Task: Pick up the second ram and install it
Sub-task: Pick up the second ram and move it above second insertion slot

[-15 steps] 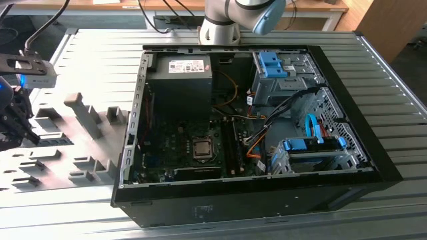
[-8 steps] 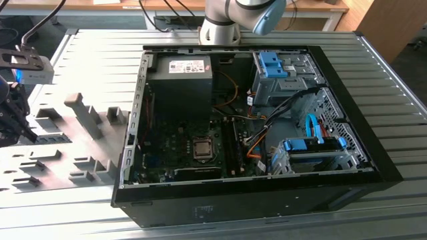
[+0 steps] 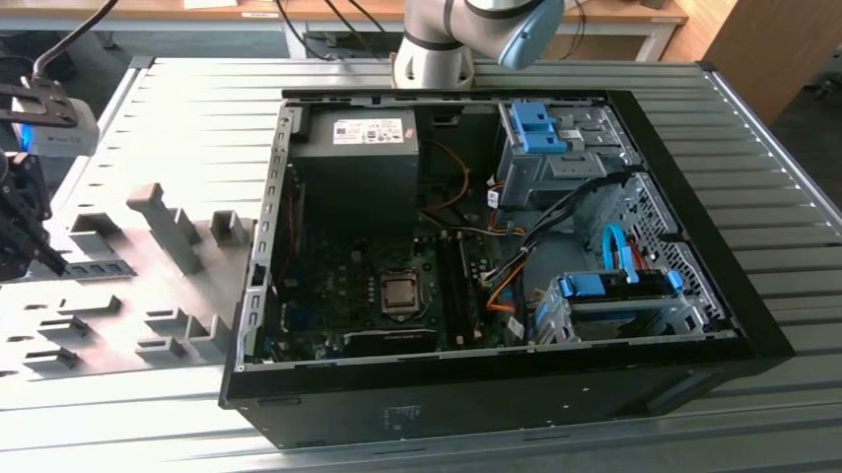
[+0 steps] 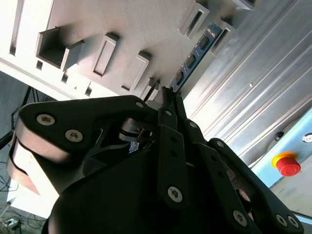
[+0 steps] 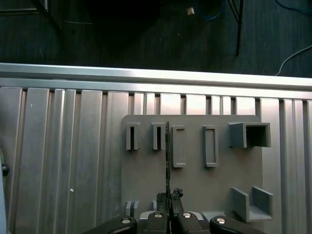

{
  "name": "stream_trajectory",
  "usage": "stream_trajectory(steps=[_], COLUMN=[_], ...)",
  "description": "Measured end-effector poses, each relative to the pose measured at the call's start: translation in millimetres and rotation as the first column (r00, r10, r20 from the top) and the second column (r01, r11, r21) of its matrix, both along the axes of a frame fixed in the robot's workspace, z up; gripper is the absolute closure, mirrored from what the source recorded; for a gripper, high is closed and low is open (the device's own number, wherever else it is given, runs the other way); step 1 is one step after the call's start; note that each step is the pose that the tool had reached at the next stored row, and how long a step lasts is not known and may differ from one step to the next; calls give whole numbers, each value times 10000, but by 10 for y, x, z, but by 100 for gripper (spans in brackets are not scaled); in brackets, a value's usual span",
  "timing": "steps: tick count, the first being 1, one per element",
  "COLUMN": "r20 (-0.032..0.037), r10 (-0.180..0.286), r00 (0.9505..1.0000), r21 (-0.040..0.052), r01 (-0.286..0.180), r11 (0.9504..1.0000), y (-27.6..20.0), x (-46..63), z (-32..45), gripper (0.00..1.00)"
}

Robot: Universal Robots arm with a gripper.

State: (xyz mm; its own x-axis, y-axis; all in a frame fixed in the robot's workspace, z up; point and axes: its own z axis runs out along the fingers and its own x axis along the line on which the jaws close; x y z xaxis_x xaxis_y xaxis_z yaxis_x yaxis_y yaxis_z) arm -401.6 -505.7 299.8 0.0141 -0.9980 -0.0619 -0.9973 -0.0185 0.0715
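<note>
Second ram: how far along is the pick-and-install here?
Done: the fingers are closed on the second ram at the grey holder plate. In hand: the pick; whether it is out of its slot is unclear. Left: installing, since it is away from the open computer case.

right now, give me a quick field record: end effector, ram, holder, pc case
end effector: closed on one end of the second ram
second ram: blue-green stick, on edge, at the grey slotted holder; seated or lifted, cannot tell
grey slotted holder: on the ribbed metal table, at the exterior view's left
computer case: open, board exposed, to the exterior view's right of the holder
install: not yet done
</note>
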Motion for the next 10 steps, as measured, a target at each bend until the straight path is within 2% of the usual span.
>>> stream_trajectory(steps=[10], r20=[0], r10=[0], r00=[10000], r21=[0], r01=[0], r11=[10000], y=[0], x=[0], z=[147], gripper=[86])
